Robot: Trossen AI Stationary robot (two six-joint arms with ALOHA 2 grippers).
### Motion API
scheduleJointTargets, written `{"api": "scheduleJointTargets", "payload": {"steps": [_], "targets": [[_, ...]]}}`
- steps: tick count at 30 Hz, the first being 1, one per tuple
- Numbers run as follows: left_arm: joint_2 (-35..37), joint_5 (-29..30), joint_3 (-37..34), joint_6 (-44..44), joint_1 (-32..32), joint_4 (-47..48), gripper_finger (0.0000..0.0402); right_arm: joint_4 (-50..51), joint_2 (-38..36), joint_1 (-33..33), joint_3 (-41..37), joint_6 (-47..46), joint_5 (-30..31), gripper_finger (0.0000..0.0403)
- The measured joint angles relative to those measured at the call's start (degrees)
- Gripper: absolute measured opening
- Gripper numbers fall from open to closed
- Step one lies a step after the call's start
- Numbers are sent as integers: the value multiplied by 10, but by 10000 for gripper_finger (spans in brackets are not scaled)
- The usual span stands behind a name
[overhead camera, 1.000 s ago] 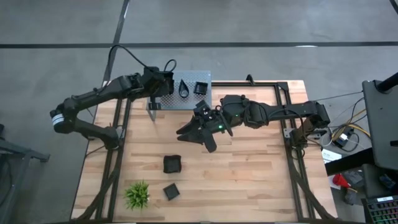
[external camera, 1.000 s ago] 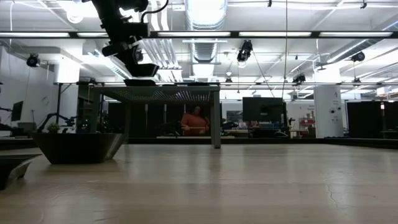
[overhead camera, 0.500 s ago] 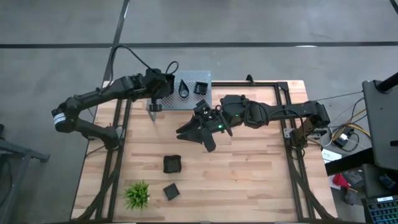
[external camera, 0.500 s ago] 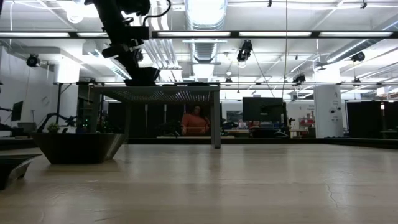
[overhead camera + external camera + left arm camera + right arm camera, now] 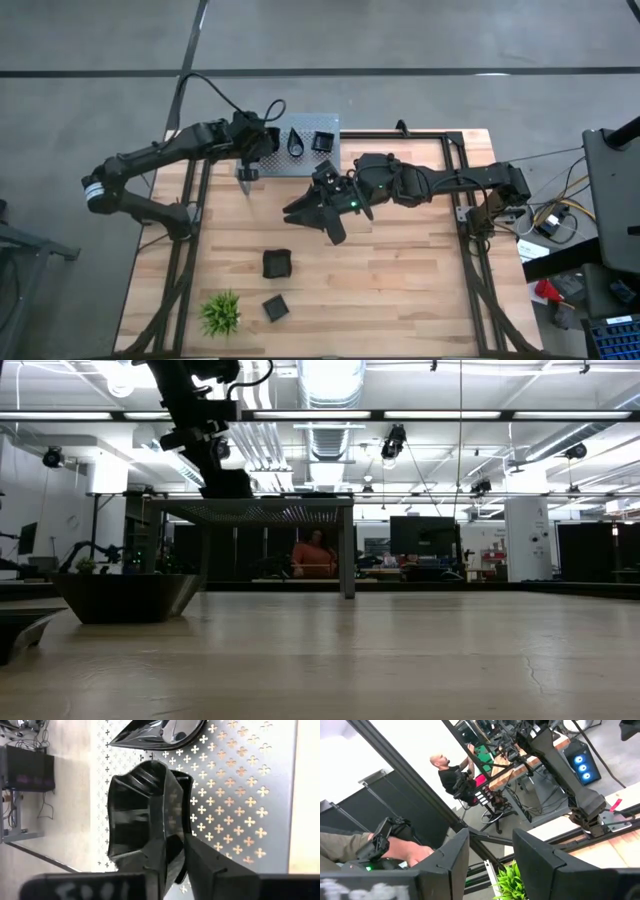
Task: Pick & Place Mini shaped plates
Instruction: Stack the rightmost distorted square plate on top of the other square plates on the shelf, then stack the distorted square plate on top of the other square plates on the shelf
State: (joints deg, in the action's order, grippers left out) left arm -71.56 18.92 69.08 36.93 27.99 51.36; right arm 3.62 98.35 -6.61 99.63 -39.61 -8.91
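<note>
My left gripper (image 5: 262, 141) is over the left part of the raised perforated metal platform (image 5: 335, 160) at the table's far side, opening to let go of a square black plate (image 5: 137, 820). A teardrop plate (image 5: 297, 142) and a square plate (image 5: 323, 142) lie flat on the platform beside it. Two more square plates (image 5: 277, 263) (image 5: 275, 307) rest on the wooden table near its near edge. My right gripper (image 5: 310, 214) hangs open over the table's middle and holds nothing. My left gripper is loosening around the square plate's rim (image 5: 167, 862) nearest the wrist, one finger inside the dish (image 5: 150, 875) and one outside its wall (image 5: 212, 867). The fingers come slanting down from the table's left. The plate's underside (image 5: 228, 488) is just at the platform's top; whether it touches, I cannot tell.
A small spiky green plant (image 5: 220, 313) stands at the near left corner. The platform stands on legs (image 5: 347, 550) above the tabletop. The right arm (image 5: 430, 183) stretches across the table's middle right. A seated person (image 5: 451, 775) shows in the room beyond.
The left gripper has lowered the square plate a little toward the platform and has begun to open. The right arm has kept still.
</note>
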Motion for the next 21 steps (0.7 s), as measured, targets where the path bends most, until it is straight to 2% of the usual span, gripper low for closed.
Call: {"api": "scheduleJointTargets", "payload": {"steps": [7, 14, 17, 21], "targets": [[20, 9, 0, -5, 0, 2, 97, 0, 0, 0, 0, 7, 1, 145], [49, 5, 0, -59, -6, 4, 103, 0, 0, 0, 0, 3, 13, 141], [66, -38, 0, -138, -11, 14, 103, 7, 0, -5, -4, 0, 16, 137], [93, -161, 0, -244, -12, 24, 103, 31, 0, -11, -20, -38, 16, 132]]}}
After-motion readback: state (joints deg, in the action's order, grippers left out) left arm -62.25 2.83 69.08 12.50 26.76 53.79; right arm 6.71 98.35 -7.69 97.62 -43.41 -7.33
